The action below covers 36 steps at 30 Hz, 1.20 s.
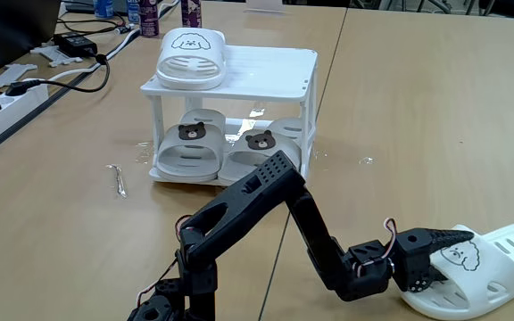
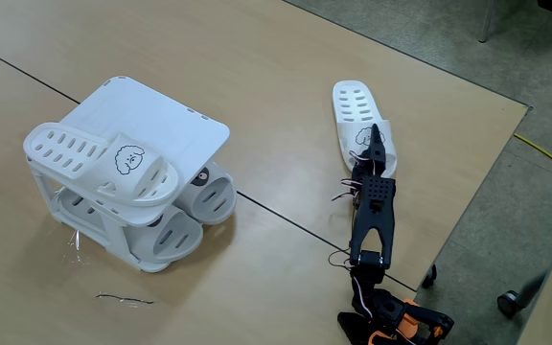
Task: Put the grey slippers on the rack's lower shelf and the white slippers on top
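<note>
The white rack [image 1: 275,62] [image 2: 175,115] stands at the far middle of the table. On its solid top lies one white slipper [image 1: 190,58] [image 2: 103,158] with a dog face. Both grey slippers [image 1: 190,147] [image 1: 261,152] with bear faces sit side by side on the lower shelf [image 1: 230,176]; in a fixed view their toes [image 2: 209,196] poke out of the rack. A second white slipper [image 1: 507,259] [image 2: 353,110] lies flat on the table near the arm. My gripper [image 1: 444,260] [image 2: 376,144] is at its strap, jaws apart above and below it, so it reads as open.
A thin metal piece [image 1: 117,181] [image 2: 123,299] lies on the table near the rack. Cables, a power strip [image 1: 7,102] and bottles crowd the far left in a fixed view. The table edge [image 2: 468,206] runs close to the second white slipper.
</note>
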Tool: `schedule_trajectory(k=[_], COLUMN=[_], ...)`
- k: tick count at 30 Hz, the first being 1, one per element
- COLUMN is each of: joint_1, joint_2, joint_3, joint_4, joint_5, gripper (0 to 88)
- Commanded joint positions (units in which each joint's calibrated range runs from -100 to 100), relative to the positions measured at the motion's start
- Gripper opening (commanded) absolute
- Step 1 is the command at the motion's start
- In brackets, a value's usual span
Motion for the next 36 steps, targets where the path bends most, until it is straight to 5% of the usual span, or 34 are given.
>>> schedule_trajectory(k=[1,3,4,8,15,27,36], joint_1=[-1.4,-1.4,-1.8,-1.4,-0.2,-0.9,-23.3], joint_2=[0.4,0.3,-0.1,-6.2,-30.1,-68.5,-81.3], joint_3=[-8.0,-9.0,-9.7,-16.8,-27.4,-28.0,-27.3], joint_4=[2.7,2.8,3.8,11.6,47.0,85.3,92.2], joint_5=[0.4,0.4,0.4,0.4,0.4,0.4,0.4], gripper=[22.7,2.3,0.6,0.7,0.7,0.7,0.7])
